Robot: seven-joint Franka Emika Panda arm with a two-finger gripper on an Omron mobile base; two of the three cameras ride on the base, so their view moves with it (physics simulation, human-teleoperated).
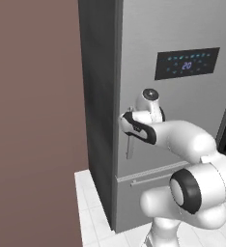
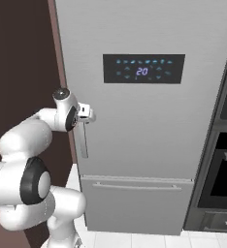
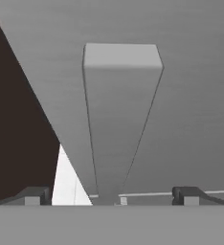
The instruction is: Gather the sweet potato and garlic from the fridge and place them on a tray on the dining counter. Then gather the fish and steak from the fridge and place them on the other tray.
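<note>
The gripper (image 3: 111,198) stands wide open and empty, astride the vertical handle (image 3: 119,119) of the closed fridge (image 2: 149,140); that stiff, smooth bar looks best gripped mid-length, the door likely heavy; beyond the handle, a brown wall (image 1: 35,120) crowds the fridge's left edge.

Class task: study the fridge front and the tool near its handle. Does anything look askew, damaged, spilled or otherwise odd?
Nothing stands out. The fridge is shut and unmarked, its panel lit, its upright handle straight. The open tool straddles that handle, square to it, not yet closed.
</note>
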